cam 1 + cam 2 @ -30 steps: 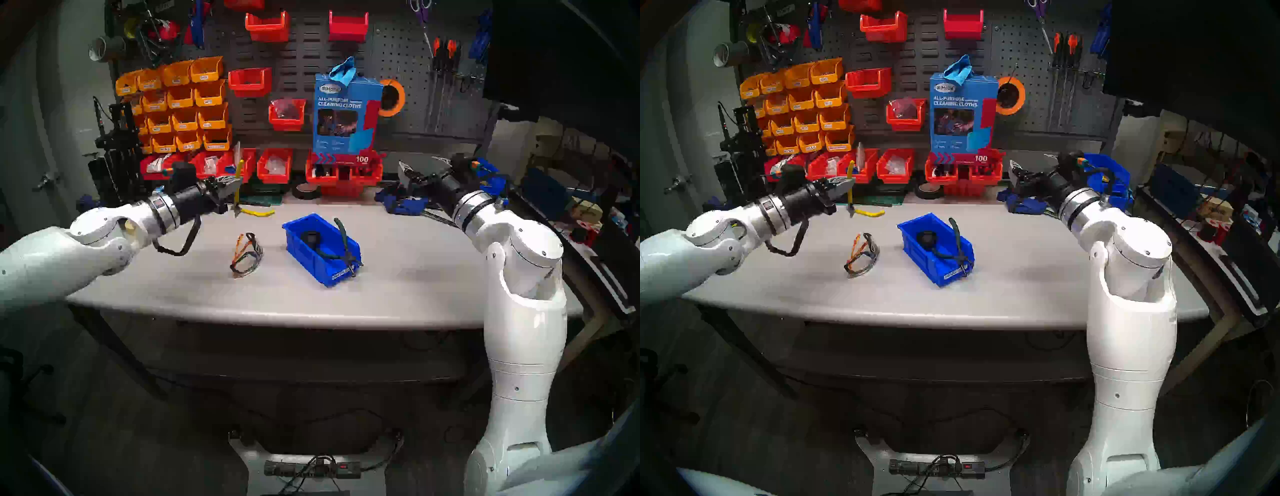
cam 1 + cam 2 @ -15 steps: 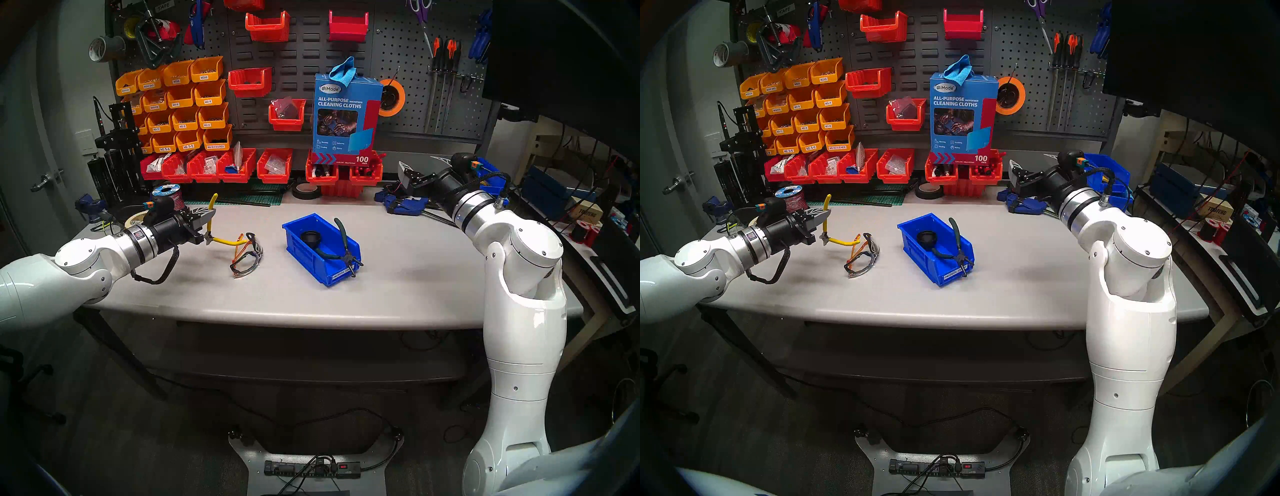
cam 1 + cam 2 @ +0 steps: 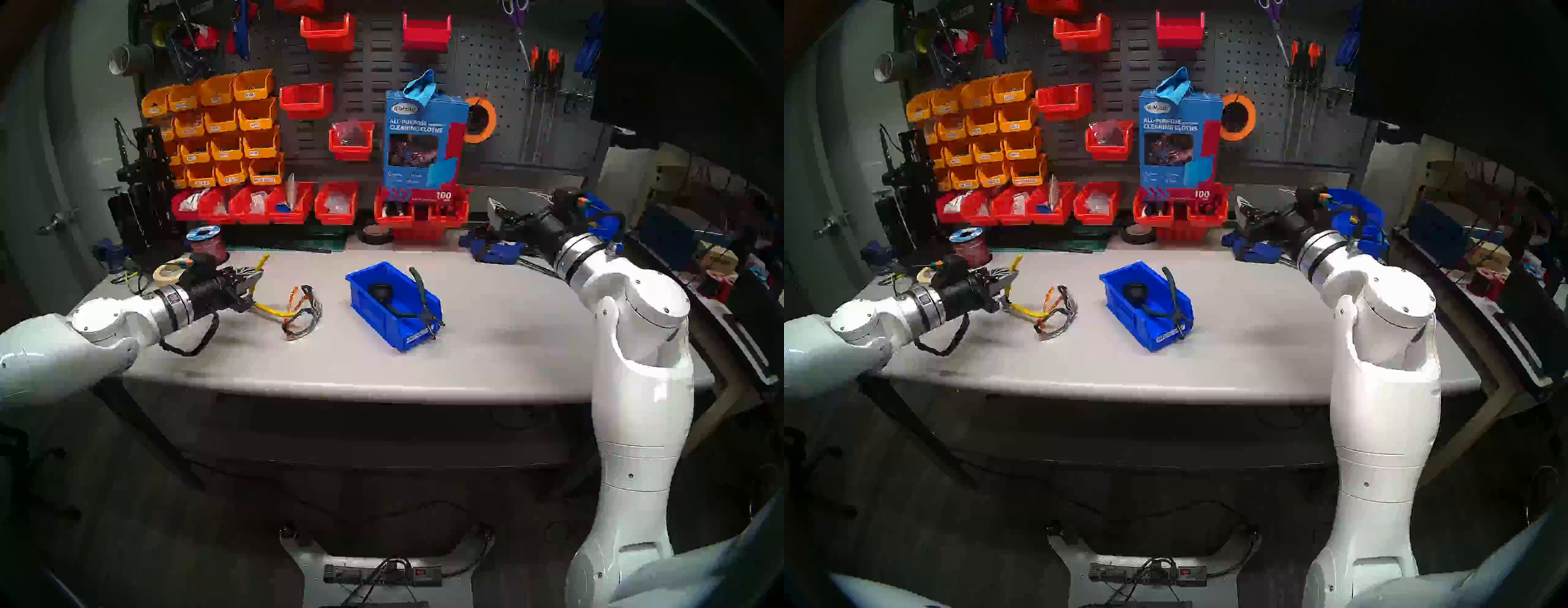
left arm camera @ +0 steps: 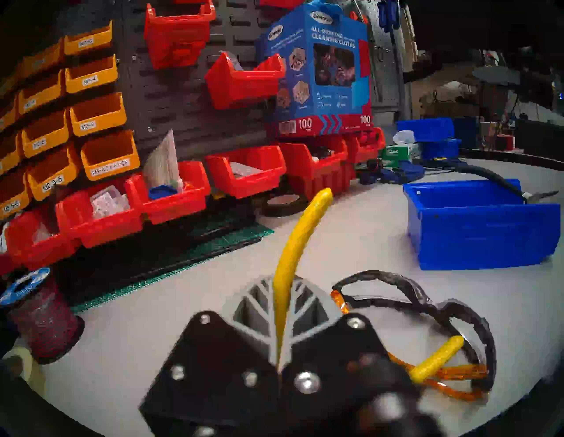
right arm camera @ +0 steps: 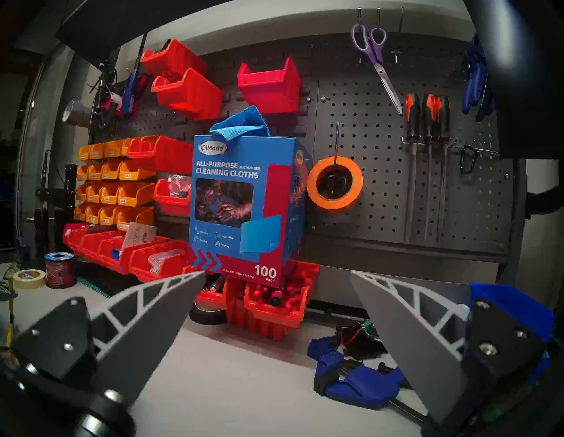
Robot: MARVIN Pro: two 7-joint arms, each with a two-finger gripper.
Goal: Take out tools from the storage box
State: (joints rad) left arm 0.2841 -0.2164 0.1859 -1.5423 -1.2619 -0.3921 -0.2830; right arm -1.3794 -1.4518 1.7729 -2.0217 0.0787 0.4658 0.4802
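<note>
**Bin holds pliers and cup; cutters in left gripper**

The blue bin [image 3: 394,308] sits mid-table [image 3: 488,339], its white label strip on the lip facing 5 o'clock. Inside lies a black cup [image 3: 380,291] toward the 11 o'clock end. The green pliers [image 3: 418,297] rest across the bin's 3 o'clock wall, handles up over the rim, nose poking past the labelled lip.

At 9 o'clock from the bin, apart from it, the glasses [image 3: 303,314] lie on the table. The left gripper [image 3: 254,280] is at 9 o'clock from them, jaws clamped on one yellow handle of the cutters [image 4: 297,244]; in the wrist view that handle rises between the closed fingers and the other handle lies over the glasses' orange arm. Whether the cutters' nose touches the table cannot be told.

The right gripper [image 5: 277,276] hovers at 1 o'clock from the bin, well apart, jaws wide and holding nothing.

Along the back, red bins [image 3: 292,206] hold clear bags and small parts; yellow bins [image 3: 220,127] hang above them on the pegboard, contents too blurred to tell
</note>
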